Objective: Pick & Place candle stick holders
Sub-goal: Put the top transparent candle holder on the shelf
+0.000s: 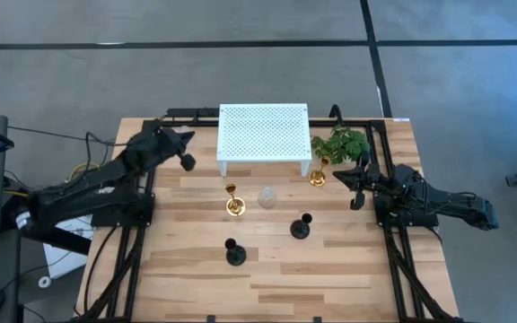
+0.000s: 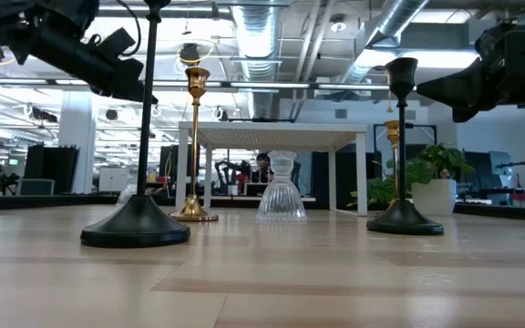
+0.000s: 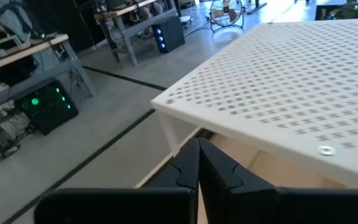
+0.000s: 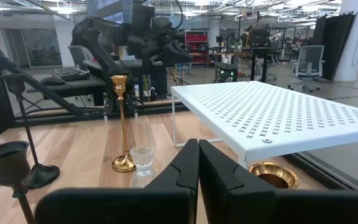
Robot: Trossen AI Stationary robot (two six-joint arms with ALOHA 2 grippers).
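Note:
Two gold candle stick holders stand upright on their round bases, one mid-table (image 1: 233, 205), one by the rack's right leg (image 1: 319, 177). Two black ones stand nearer the front (image 1: 234, 252) (image 1: 301, 226), and a clear glass one (image 1: 267, 197) sits between the gold ones. My left gripper (image 1: 188, 161) hovers shut at the far left, beside the white rack's left corner (image 3: 166, 102). My right gripper (image 1: 356, 199) is shut at the right, level, just short of the right gold holder's cup (image 4: 272, 175). Neither touches anything.
The white perforated rack (image 1: 264, 135) stands on legs at the table's far middle. A green leafy plant (image 1: 341, 142) sits to its right, behind the right gold holder. Bare wood lies along the table's near edge (image 1: 267, 301).

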